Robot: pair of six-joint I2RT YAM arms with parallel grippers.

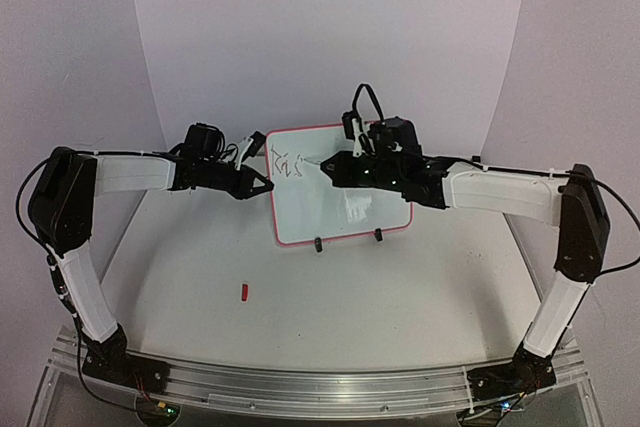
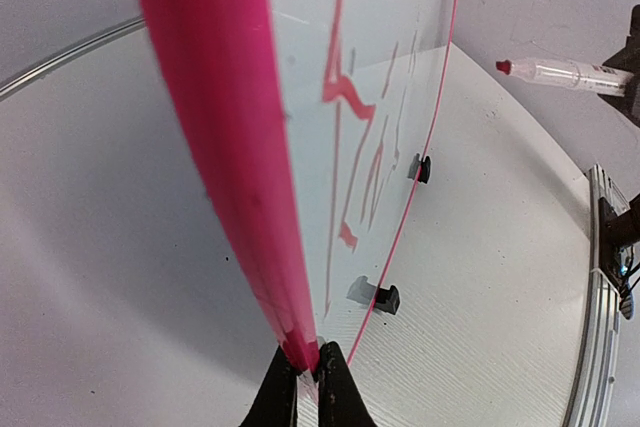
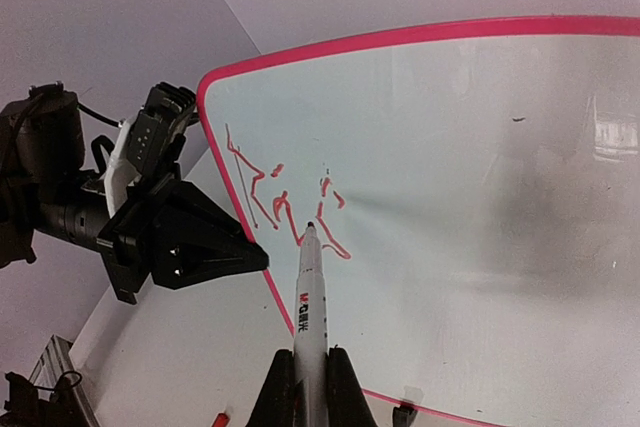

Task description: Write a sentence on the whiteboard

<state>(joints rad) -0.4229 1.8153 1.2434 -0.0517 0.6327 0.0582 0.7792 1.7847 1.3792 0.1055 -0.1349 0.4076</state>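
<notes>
- On the table, nearest the arm bases, a small red cap [image 1: 244,292] lies loose, well apart from the board;
- farther back, the whiteboard [image 1: 372,209] stands on two black feet [image 1: 318,243]; the left gripper [image 2: 314,365] is clenched on its pink frame edge; if that pinch slips, pen pressure could tip the board backward;
- the right gripper [image 3: 308,387] is clamped on a marker [image 3: 308,292], its tip seemingly just off the face; a crooked press could smear fresh ink;
- the sentence [image 3: 285,202] is only a few red strokes at the board's upper left, unreadable; the barrel print reads M&G 晨光.

Free tabletop [image 1: 400,297] room before the upright whiteboard [image 1: 310,215], one small red piece [image 1: 244,292] there.
</notes>
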